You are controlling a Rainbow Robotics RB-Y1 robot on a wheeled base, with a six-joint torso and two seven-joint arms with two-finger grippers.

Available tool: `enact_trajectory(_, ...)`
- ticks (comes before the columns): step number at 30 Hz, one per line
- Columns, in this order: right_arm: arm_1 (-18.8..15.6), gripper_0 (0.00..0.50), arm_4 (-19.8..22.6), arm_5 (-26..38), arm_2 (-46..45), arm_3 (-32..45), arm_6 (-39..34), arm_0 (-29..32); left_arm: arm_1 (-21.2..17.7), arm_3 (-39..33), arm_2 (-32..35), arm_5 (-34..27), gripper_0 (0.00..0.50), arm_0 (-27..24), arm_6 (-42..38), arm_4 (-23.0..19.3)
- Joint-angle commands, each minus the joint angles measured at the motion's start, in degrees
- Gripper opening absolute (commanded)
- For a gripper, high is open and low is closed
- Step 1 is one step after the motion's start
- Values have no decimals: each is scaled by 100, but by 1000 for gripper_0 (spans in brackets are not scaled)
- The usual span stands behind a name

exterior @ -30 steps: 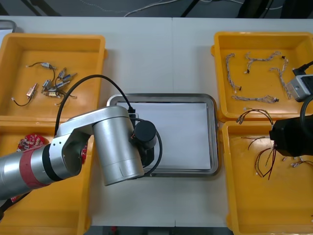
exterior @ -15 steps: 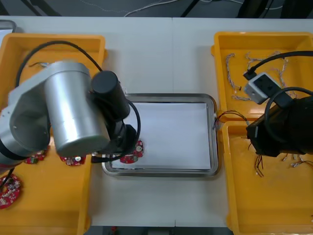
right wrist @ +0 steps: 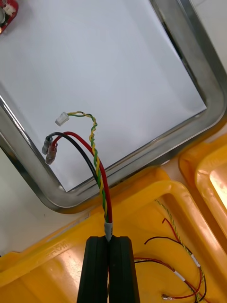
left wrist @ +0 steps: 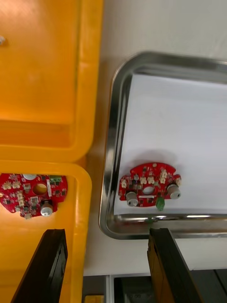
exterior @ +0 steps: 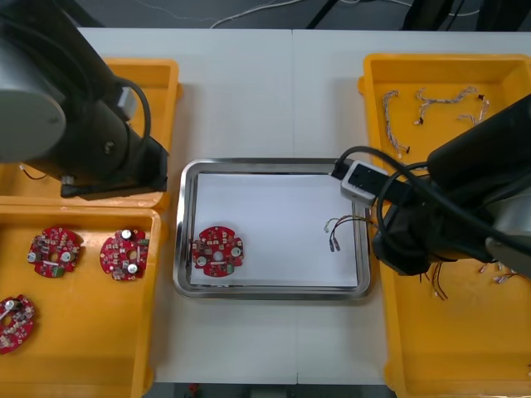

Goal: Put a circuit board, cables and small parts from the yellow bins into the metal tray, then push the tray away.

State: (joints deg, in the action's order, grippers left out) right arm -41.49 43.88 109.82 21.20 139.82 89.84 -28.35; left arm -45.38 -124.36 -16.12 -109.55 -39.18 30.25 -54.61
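Left gripper withdrawn; right gripper brought cable over tray rim.

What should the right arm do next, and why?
Probably move the right end effector farther over the white-lined metal tray, then open: it is shut on the red and yellow cable, whose ends overhang the tray, but it sits above the yellow bin.

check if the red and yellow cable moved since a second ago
Yes. The red and yellow cable, held by the right gripper, went left from the right yellow bins across the metal tray's rim.
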Motion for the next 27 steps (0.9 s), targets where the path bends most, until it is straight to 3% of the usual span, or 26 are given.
enact_trajectory(1,-176,0,-266,18,921,-113,130,-558,-181,201,830,-45,500,340,1484,-59)
enact_trajectory(7,26,0,-618,18,1782,-368,86,-953,-260,412,1639,-45,500,797,2354,-94)
enact_trajectory(15,607,0,-776,18,2195,-913,69,-1349,-296,395,2641,-45,500,1307,3321,-23)
enact_trajectory(21,1116,0,-846,18,2318,-1475,156,-1657,-296,834,2808,-45,500,1360,3971,398)
enact_trajectory(27,1336,0,-1224,18,2854,-1809,218,-1832,-296,1529,2808,672,500,1342,4648,583)
